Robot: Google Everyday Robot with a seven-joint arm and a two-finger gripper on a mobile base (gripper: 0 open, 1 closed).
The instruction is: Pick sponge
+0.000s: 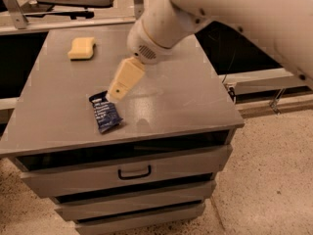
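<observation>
The hand [116, 92] hovers, seemingly over wrapper [105, 113]; sponge [81, 48] lies well apart.

Pale yellow sponge [81, 48], dark blue wrapper [105, 115], grey cabinet [195, 99]; cream gripper [121, 84] hangs over the wrapper's top end.

Gripper [118, 90] and arm [234, 9].
Gripper is held angled down-left; wrist [146, 48] and arm are carried above-right of it.
</observation>
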